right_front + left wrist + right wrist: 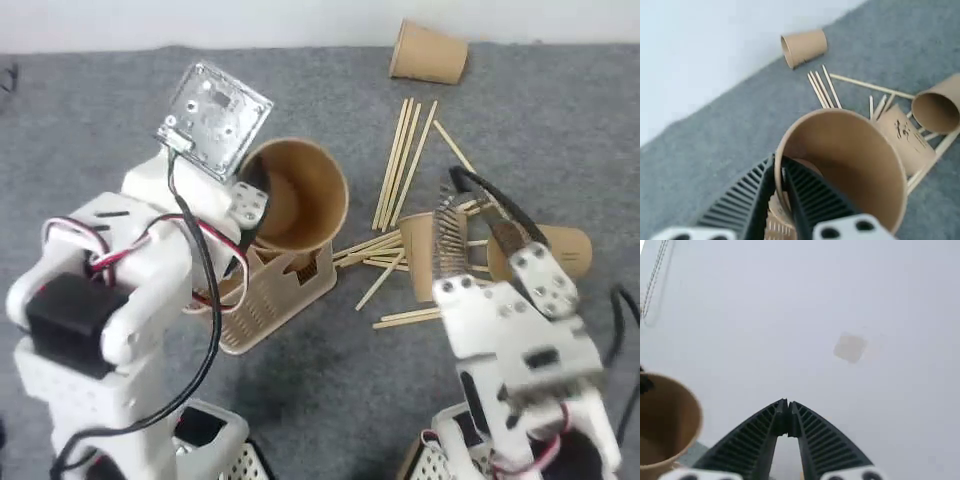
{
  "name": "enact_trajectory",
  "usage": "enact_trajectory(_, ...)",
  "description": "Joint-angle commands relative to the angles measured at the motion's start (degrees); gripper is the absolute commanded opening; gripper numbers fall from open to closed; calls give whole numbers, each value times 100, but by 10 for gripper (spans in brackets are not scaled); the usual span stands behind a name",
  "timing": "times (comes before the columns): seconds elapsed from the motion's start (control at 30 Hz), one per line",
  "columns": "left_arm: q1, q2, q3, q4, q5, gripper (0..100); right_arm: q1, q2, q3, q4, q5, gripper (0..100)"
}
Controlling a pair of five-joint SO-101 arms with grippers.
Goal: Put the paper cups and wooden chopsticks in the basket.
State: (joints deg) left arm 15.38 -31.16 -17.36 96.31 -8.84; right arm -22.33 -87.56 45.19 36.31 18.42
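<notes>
Grey carpet (120,110) covers the table. At four o'clock the right gripper (787,404) has its jaws pressed together, empty. At eleven o'clock the left gripper (778,161) pinches the rim of a tilted paper cup (850,160) over the basket (285,295). Wooden chopsticks (400,165) lie scattered centrally, two cups (415,255) at three o'clock, another cup (428,52) at one o'clock.

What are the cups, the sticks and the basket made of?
The cups, such as the held cup, look like brown paper: matte, thin-walled, with a rolled rim. The sticks seem to be bare pale wood: thin, straight and unpainted. The basket is probably cream plastic, since it looks smooth and has even moulded slots in its wall.
</notes>
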Motion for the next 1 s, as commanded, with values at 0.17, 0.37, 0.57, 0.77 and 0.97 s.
enact_trajectory(0.17,202,158,-154,-325,334,9,-1429,2167,-1160,-92,18,7)
enact_trajectory(0.37,44,457,-145,-519,519,9,-1490,2835,-1178,-127,18,7)
enact_trajectory(0.57,-334,774,347,-633,774,9,-1481,2897,-1169,-110,53,7)
enact_trajectory(0.77,-440,598,558,-202,809,9,-1376,2914,-958,-154,62,7)
enact_trajectory(0.97,-431,571,708,-167,809,10,-1367,2914,-941,-286,35,7)
